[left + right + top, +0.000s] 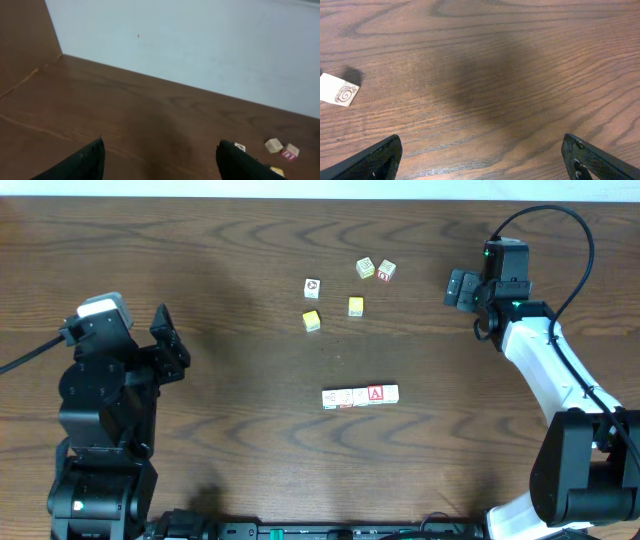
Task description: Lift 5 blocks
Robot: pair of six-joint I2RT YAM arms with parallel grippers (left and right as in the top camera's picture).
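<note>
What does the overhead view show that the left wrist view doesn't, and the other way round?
Only overhead: the row of five blocks near the middle of the table, and the right gripper.
Only left wrist: more than a strip of the pale wall behind the table's far edge.
Both: the left gripper, open and empty, and the pair of loose blocks lying side by side.

Overhead looks straight down over the whole worktop. Left wrist looks from high up toward the wall, sharing overhead's far blocks; right wrist sits close above the worktop.
</note>
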